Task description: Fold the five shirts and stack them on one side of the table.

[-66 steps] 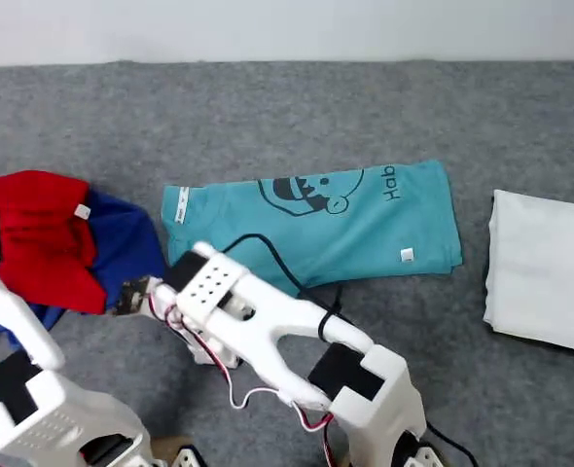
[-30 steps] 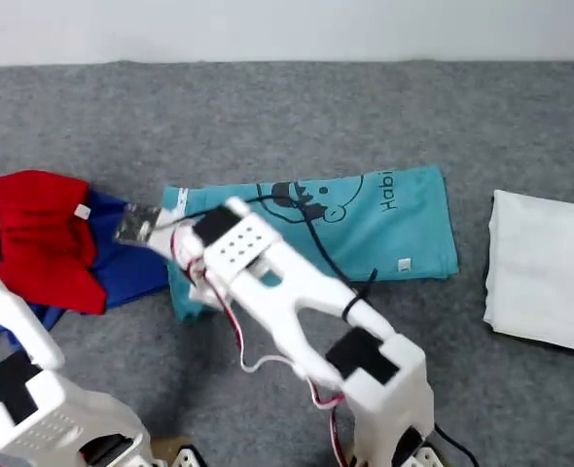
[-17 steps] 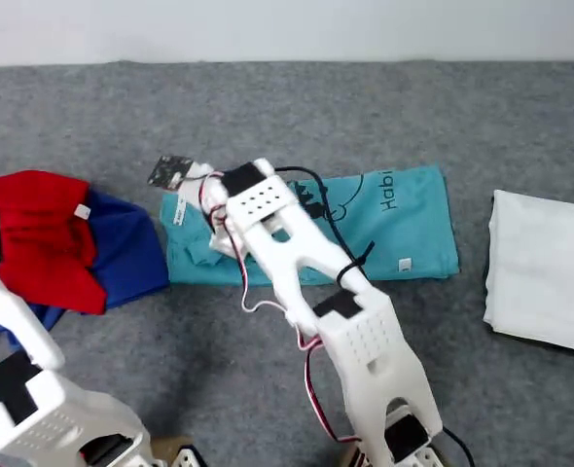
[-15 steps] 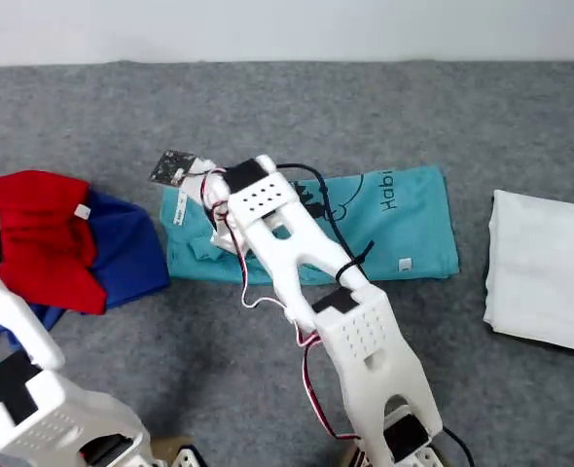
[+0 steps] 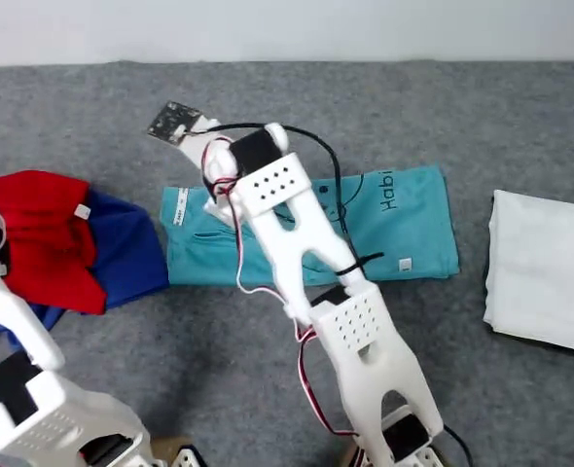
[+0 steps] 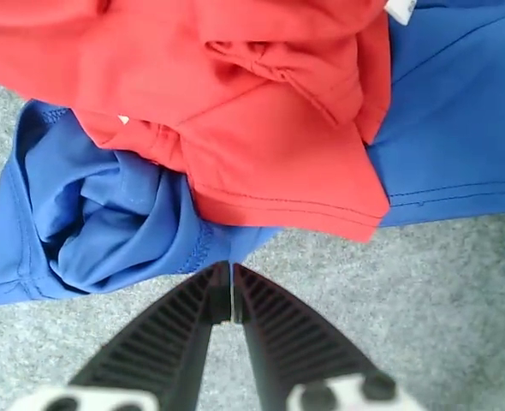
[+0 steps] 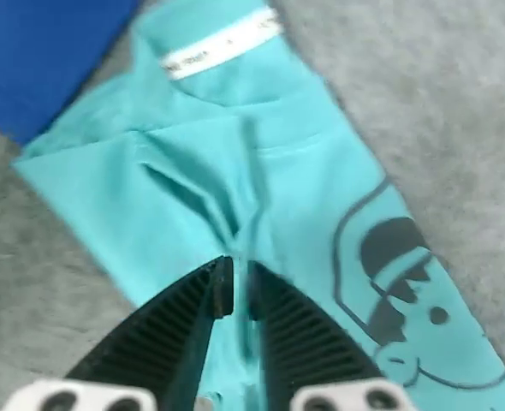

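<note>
Both my grippers hang over shirts on the grey table, neither carrying anything.

My left gripper (image 6: 232, 300) has its jaws pressed fully together with nothing in them. Its tips are above bare table (image 6: 424, 291), just beside the hem of the crumpled blue shirt (image 6: 107, 231). The red shirt (image 6: 261, 128) lies bunched on top of that one, at the left side of the table. My right gripper (image 7: 238, 295) hovers over the collar end of the teal shirt (image 7: 321, 205), jaws parted by only a sliver, with no cloth between them that I can make out. That shirt lies folded into a long strip mid-table, print up, its collar end near the blue one. Farther right, well apart, sits a folded white shirt (image 5: 545, 272).
</note>
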Available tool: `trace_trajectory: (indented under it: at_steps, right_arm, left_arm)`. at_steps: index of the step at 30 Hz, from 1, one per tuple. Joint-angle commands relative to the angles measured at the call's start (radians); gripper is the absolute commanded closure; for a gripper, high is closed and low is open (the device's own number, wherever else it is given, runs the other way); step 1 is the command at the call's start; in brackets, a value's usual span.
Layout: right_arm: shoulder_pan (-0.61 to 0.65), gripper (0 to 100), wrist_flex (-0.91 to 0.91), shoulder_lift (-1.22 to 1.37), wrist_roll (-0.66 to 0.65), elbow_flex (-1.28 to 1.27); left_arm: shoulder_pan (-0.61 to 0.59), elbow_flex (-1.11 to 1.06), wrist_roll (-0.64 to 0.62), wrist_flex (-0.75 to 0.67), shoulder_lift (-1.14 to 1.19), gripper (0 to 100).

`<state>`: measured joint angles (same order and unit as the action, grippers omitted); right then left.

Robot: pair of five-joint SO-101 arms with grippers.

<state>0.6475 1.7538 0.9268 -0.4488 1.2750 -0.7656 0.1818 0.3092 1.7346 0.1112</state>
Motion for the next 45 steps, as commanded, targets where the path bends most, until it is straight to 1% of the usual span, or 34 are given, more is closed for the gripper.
trace_trajectory:
  at_steps: [1, 4, 7, 13, 15, 17, 19, 25, 28, 33, 37, 41, 45]
  right_arm:
    - [0.035, 99.1, 0.041, -0.015, 0.011, 0.017]
    - [0.068, 98.8, 0.036, 0.007, 0.009, 0.006]
    - [0.076, 98.8, -0.025, 0.064, 0.008, 0.006]
    - [0.016, 98.8, -0.216, 0.193, -0.092, 0.009]
    - [-0.013, 98.8, -0.282, 0.217, -0.095, 0.009]
    - [-0.038, 98.8, -0.309, 0.225, -0.094, 0.011]
    - [-0.042, 98.7, -0.283, 0.203, -0.092, 0.020]
    - [-0.018, 98.4, -0.065, 0.128, -0.083, 0.121]
    - [-0.001, 98.4, 0.041, 0.117, -0.012, 0.155]
    - [-0.001, 98.4, 0.045, 0.054, 0.066, 0.057]
    - [-0.005, 98.3, 0.044, -0.024, 0.072, -0.138]
    - [-0.070, 98.3, 0.039, -0.039, 0.068, -0.290]
    - [-0.148, 98.3, -0.019, -0.002, 0.066, -0.311]
  left_arm:
    - [0.002, 0.004, 0.003, -0.018, -0.054, 99]
    - [0.002, 0.004, 0.003, -0.018, -0.054, 99]
    - [0.002, 0.004, 0.003, -0.018, -0.054, 99]
    - [0.002, 0.004, 0.003, -0.018, -0.054, 99]
    - [0.002, 0.002, 0.003, -0.018, -0.054, 99]
    - [0.002, 0.002, 0.003, -0.018, -0.054, 99]
    - [0.002, 0.002, 0.003, -0.018, -0.054, 99]
    - [0.002, 0.002, 0.003, -0.018, -0.054, 99]
    - [0.002, 0.002, 0.003, -0.018, -0.054, 99]
    - [0.002, 0.002, 0.003, -0.015, -0.054, 99]
    - [0.000, 0.002, 0.003, -0.012, -0.054, 99]
    - [0.000, 0.002, 0.003, -0.012, -0.054, 99]
    - [0.000, 0.001, 0.003, -0.017, -0.054, 99]
